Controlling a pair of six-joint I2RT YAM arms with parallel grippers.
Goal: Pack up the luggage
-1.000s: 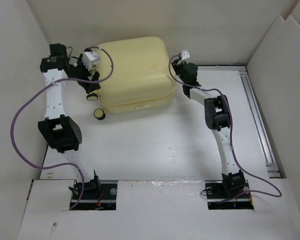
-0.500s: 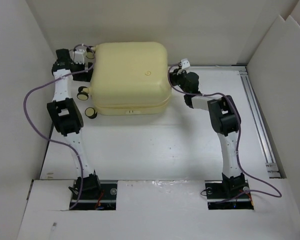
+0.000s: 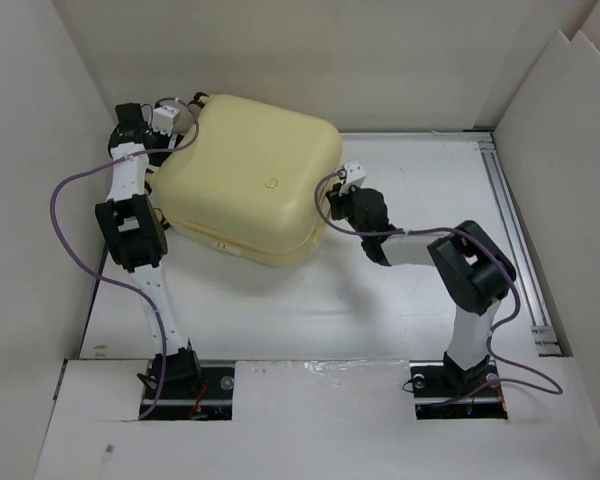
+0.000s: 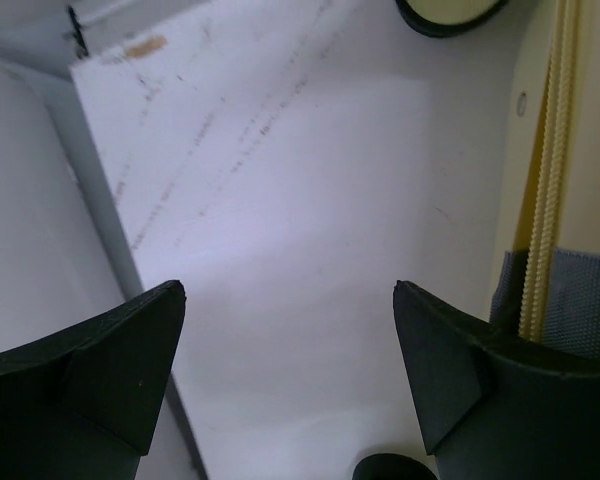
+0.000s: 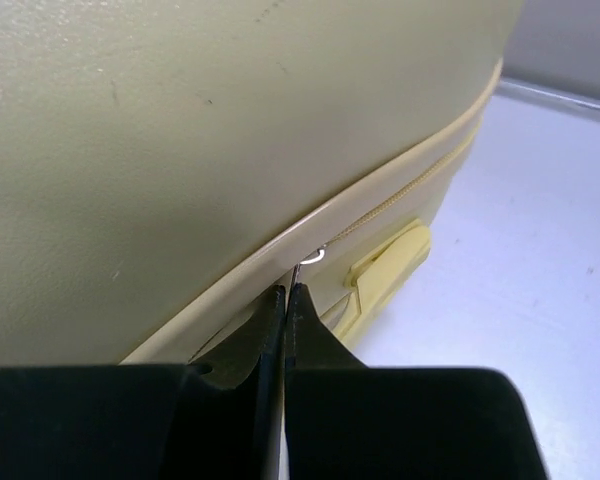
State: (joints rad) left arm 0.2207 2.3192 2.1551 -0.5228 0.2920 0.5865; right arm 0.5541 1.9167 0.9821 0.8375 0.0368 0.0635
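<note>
The luggage point(image 3: 250, 190), a pale yellow hard-shell suitcase, lies closed and skewed at the back left of the table. My right gripper point(image 3: 328, 210) is at its right side, shut on the thin metal zipper pull point(image 5: 297, 270) where the two shells meet point(image 5: 180, 120); the gripper point(image 5: 285, 290) shows no gap between its fingers. A yellow tab point(image 5: 390, 265) sits just beyond it. My left gripper point(image 3: 192, 108) is beside the luggage's left end, open point(image 4: 290, 290) with only bare table between the fingers. The luggage's zipper edge point(image 4: 550, 200) runs along its right finger, and a wheel point(image 4: 450, 10) shows ahead.
White board walls point(image 3: 40, 200) close in the table point(image 3: 380, 290) on the left, back and right. A metal rail point(image 3: 515, 230) runs along the right side. The left arm's purple cable point(image 3: 65, 230) loops out toward the left wall.
The luggage has swung round and come nearer, its right end dragged toward the front by my right gripper. The left arm has moved a little further left beside the luggage's left end; the wheels are now partly hidden from above.
</note>
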